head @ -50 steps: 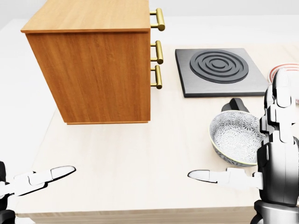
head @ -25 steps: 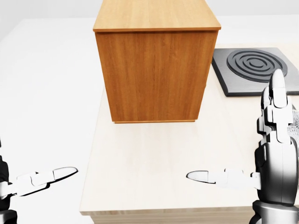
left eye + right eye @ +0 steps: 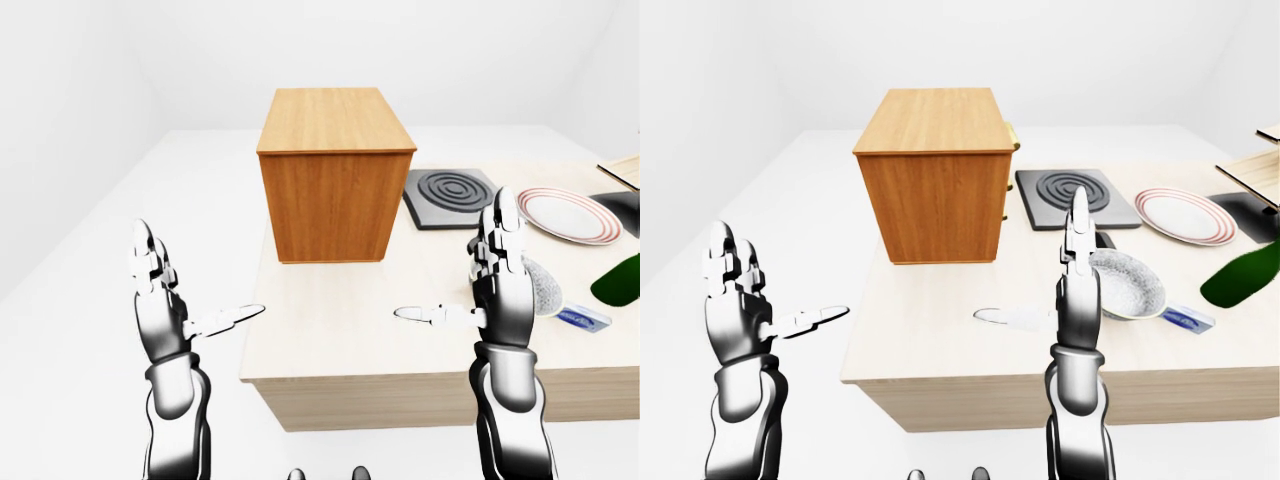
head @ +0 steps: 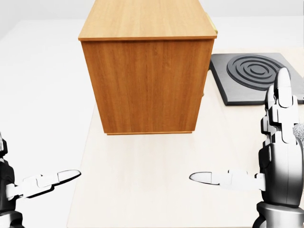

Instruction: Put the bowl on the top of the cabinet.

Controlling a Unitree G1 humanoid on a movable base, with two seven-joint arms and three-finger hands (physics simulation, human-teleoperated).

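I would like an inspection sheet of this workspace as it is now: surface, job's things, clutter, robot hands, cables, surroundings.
Surface: pale wooden table.
Job's things: bowl on the table, right of the right robot hand; cabinet upright, its top bare.
Clutter: hob, plate, green bottle, a small blue-and-white thing.
Robot hands: left robot hand open, off the table's left edge; right robot hand open, holding nothing.
Cables: nothing seen.
Surroundings: white floor and walls.
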